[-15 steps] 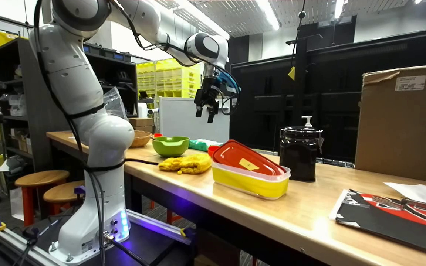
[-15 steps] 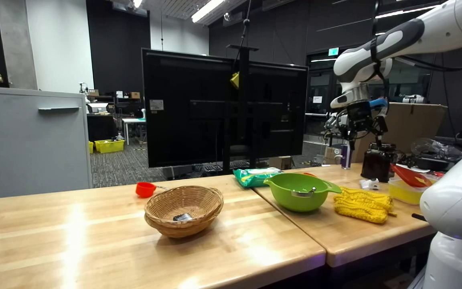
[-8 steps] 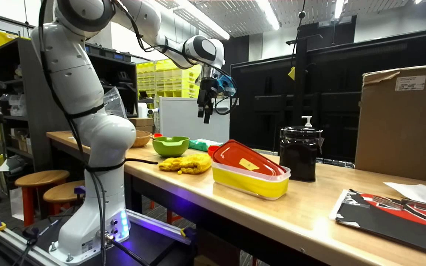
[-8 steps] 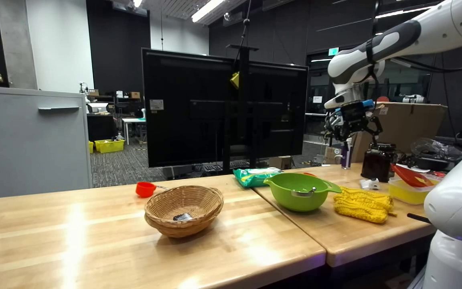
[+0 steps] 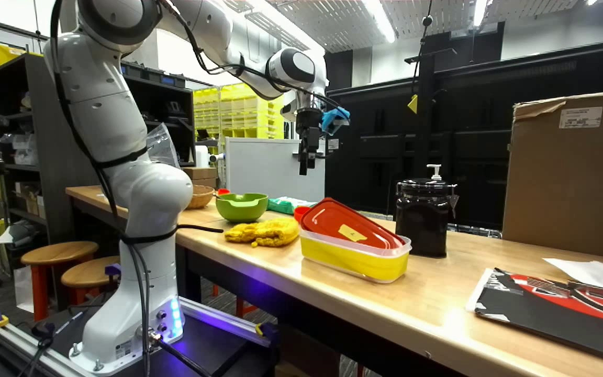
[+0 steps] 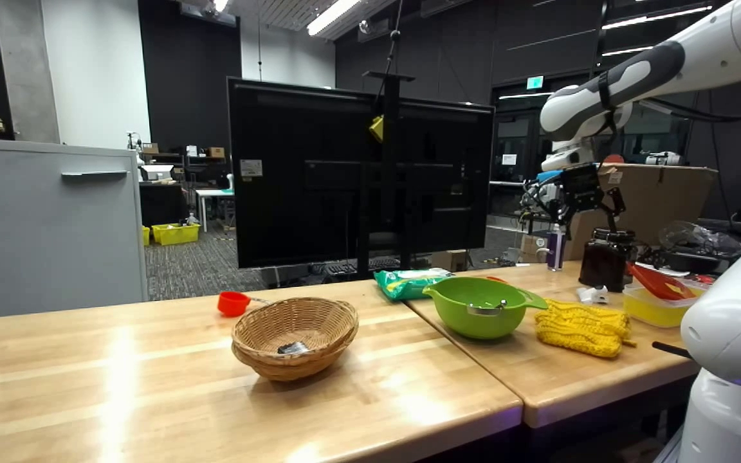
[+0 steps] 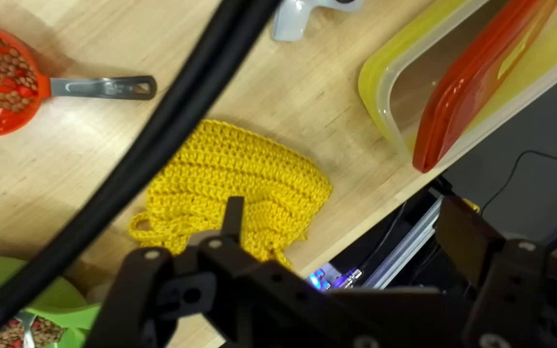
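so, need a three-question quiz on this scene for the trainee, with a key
1. True or false: the hand is open, holding nothing.

2. What colour is the lid propped at a tilt in the yellow container?
A) green
B) red
C) white

3. Fill in: in both exterior views, the yellow knitted piece lies between the yellow container and a spouted green ____.

Key: 1. True. 2. B, red. 3. bowl.
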You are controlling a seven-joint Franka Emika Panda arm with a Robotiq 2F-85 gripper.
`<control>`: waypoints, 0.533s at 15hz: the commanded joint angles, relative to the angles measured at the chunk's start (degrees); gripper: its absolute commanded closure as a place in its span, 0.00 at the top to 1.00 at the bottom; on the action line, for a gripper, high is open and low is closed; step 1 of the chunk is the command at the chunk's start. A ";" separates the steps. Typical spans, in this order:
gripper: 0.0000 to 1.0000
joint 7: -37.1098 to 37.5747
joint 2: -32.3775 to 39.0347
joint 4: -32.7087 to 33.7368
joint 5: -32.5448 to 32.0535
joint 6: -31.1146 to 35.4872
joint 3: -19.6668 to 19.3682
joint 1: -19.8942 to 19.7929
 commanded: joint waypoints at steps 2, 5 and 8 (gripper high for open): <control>1.00 0.74 -7.49 -6.15 -5.11 3.23 -11.93 17.39; 1.00 1.58 -13.39 -8.54 -11.84 1.16 -20.75 31.02; 1.00 1.66 -10.64 -7.27 -13.37 0.47 -21.91 32.80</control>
